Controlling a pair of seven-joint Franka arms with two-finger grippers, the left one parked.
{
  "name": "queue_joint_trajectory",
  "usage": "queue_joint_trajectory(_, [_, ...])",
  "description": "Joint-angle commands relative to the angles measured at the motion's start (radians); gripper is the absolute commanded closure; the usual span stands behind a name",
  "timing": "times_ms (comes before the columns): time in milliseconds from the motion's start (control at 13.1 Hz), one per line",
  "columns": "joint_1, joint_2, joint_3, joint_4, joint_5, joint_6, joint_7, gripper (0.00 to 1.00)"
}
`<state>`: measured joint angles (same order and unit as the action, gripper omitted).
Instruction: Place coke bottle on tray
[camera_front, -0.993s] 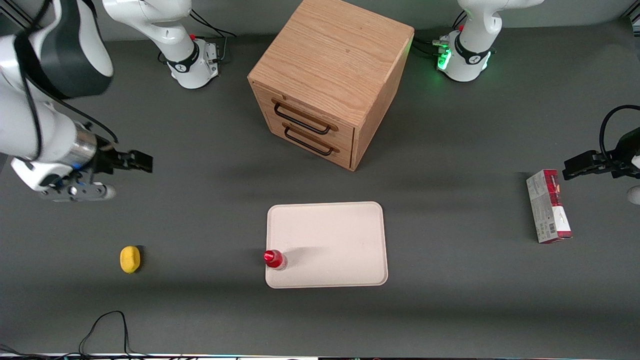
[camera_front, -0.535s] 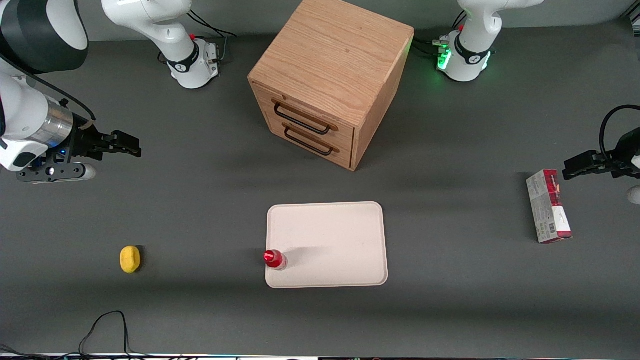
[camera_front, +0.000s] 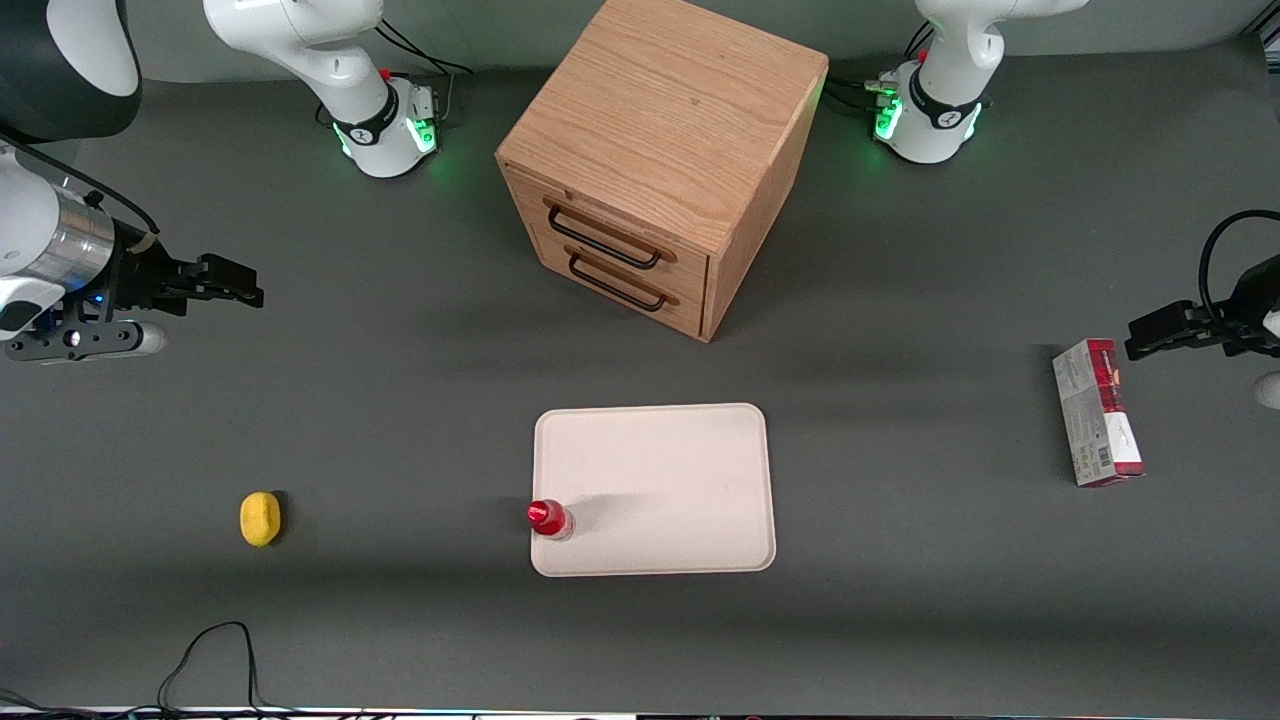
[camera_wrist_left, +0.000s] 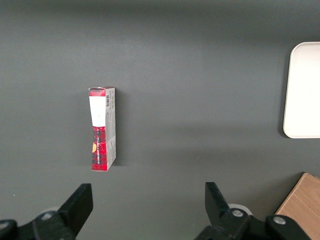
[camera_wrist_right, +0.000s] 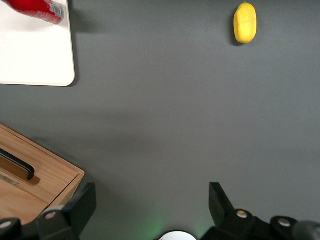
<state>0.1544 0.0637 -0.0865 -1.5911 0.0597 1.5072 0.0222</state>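
The small red coke bottle (camera_front: 548, 518) stands upright on the cream-white tray (camera_front: 670, 470), at the tray's corner nearest the front camera on the working arm's side. The bottle (camera_wrist_right: 35, 9) and the tray's farther corner on that side also show in the right wrist view. My right gripper (camera_front: 245, 288) is open and empty, high above the table at the working arm's end, well away from the tray and farther from the front camera than the bottle. Its two fingers stand wide apart with nothing between them (camera_wrist_right: 151, 202).
A wooden drawer cabinet (camera_front: 660, 160) stands farther from the front camera than the tray. A yellow lemon (camera_front: 260, 518) lies toward the working arm's end. A red-and-grey carton (camera_front: 1097, 412) lies toward the parked arm's end.
My right gripper has drawn back toward the working arm's end of the table and away from the front camera, open and empty. The bottle and tray have not moved.
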Motion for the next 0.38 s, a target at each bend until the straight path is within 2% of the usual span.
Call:
queue_joint_trajectory(0, [-0.016,-0.007,0.019,0.037,0.023,-0.057,-0.010,0.00])
queue_joint_trajectory(306, [-0.013,-0.005,0.019,0.074,0.022,-0.103,-0.010,0.00])
